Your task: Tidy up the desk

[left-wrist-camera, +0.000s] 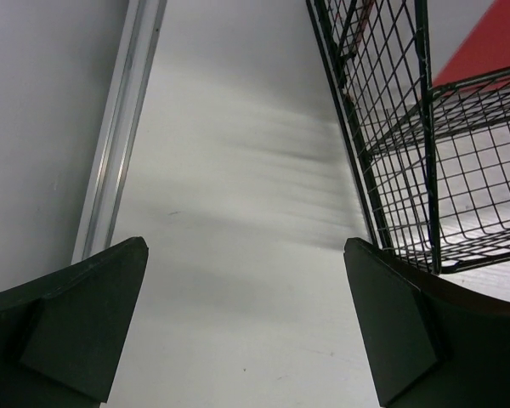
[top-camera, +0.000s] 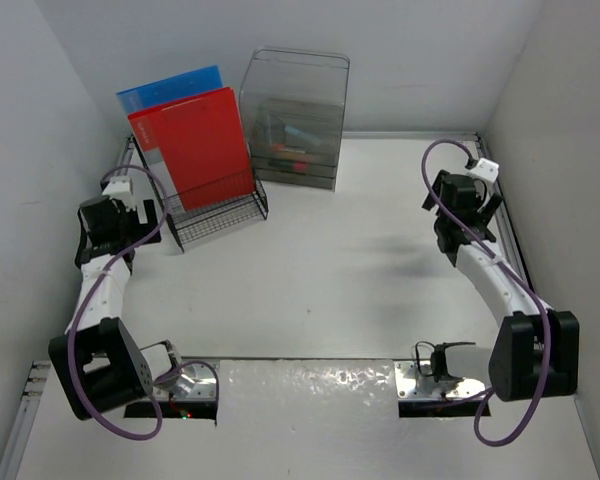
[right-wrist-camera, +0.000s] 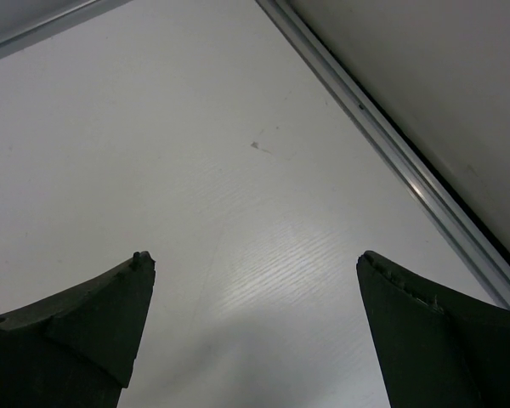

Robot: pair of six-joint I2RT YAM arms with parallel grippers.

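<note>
The desk (top-camera: 360,270) is a large white tabletop with grey rails. My left gripper (top-camera: 115,220) is open and empty at the far left, just left of the black wire rack (top-camera: 215,215). In the left wrist view my left gripper (left-wrist-camera: 245,246) hangs over bare desk (left-wrist-camera: 238,170), with the rack (left-wrist-camera: 408,127) close to the right finger. My right gripper (top-camera: 465,205) is open and empty at the far right. In the right wrist view it (right-wrist-camera: 255,255) hangs over bare desk (right-wrist-camera: 195,127).
The rack holds an upright red folder (top-camera: 195,150) and a blue folder (top-camera: 170,90) behind it. A dark wire-mesh organizer stands at the back centre. Grey rails (left-wrist-camera: 119,127) (right-wrist-camera: 391,144) edge the desk; white walls enclose three sides.
</note>
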